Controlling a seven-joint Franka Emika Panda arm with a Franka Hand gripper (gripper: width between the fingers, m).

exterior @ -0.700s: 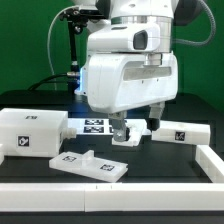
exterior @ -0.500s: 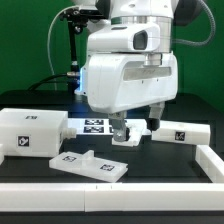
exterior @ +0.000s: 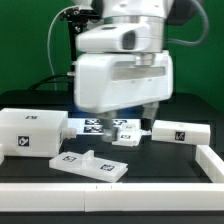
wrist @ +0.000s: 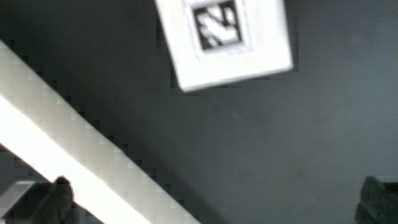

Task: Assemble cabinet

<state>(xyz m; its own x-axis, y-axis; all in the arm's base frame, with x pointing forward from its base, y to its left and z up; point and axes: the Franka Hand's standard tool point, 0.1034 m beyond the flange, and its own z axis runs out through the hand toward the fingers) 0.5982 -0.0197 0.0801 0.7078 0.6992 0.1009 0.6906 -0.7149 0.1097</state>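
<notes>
Four white tagged parts lie apart on the dark bench. The boxy cabinet body sits at the exterior view's left. The flat panel lies near the front centre with two tags facing up. The long block lies at the exterior view's right. The small block rests just beside the marker board, farther back in the centre. A white rail borders the bench along the near and right edges. The arm's large white housing hangs over the centre and both fingers show below it in the exterior view. In the wrist view the hand is spread wide: its dark fingertips show at opposite edges of the frame with bare bench and part of a white strip between them, and nothing is gripped. The same view shows a tagged white piece lying flat and clear of the fingertips, and a white strip crossing diagonally. Which parts these are cannot be told.
</notes>
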